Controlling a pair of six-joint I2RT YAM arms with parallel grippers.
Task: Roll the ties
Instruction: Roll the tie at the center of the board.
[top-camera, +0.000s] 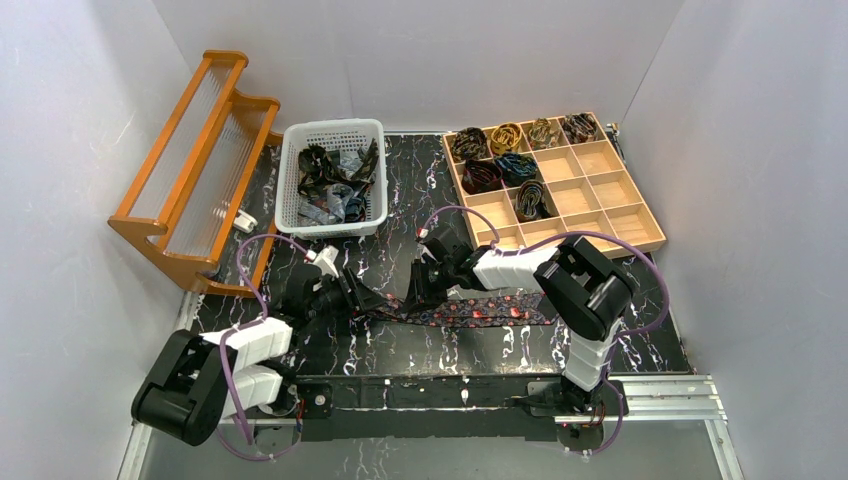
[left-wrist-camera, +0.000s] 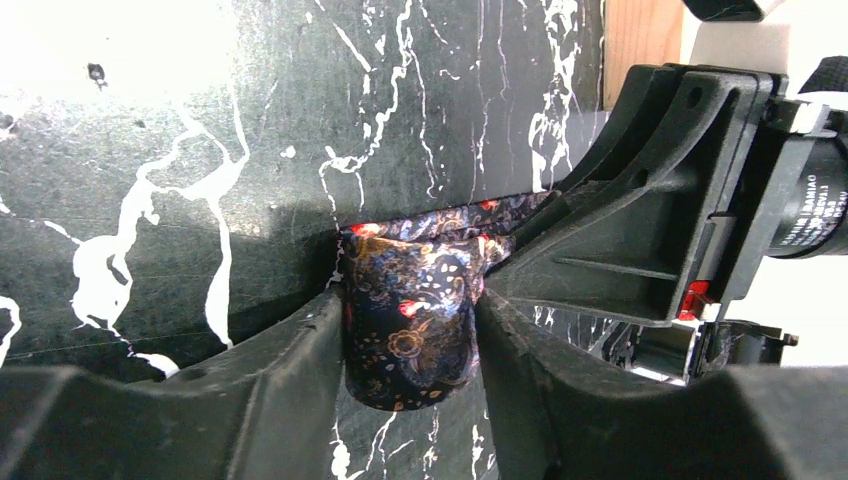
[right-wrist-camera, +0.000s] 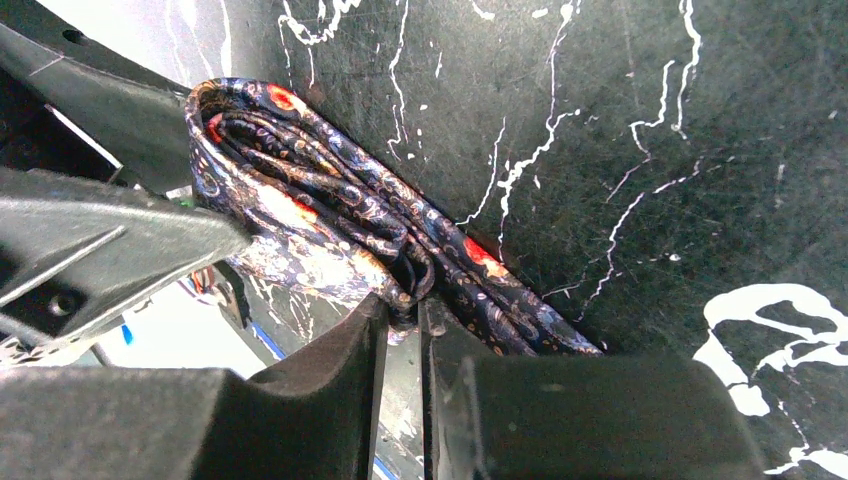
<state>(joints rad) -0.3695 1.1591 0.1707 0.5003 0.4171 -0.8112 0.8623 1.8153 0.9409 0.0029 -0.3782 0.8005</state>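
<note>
Clamping the coiled tie (left-wrist-camera: 405, 350) in our half-closed left hand (left-wrist-camera: 410, 298), its fold pinched in our nearly shut right hand (right-wrist-camera: 403, 310), we risk unrolling if either slips.

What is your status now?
Left pincer shut on tie, at coiled end. Right pincer pinching same coil. Rest of tie flat on table. Pincers crowd each other.

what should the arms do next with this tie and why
Probably roll the coil one more turn along the flat rest of the tie. The left gripper grips the coil between its fingers, the right gripper pinches its outer layer, and a long stretch lies unrolled on the table.
</note>
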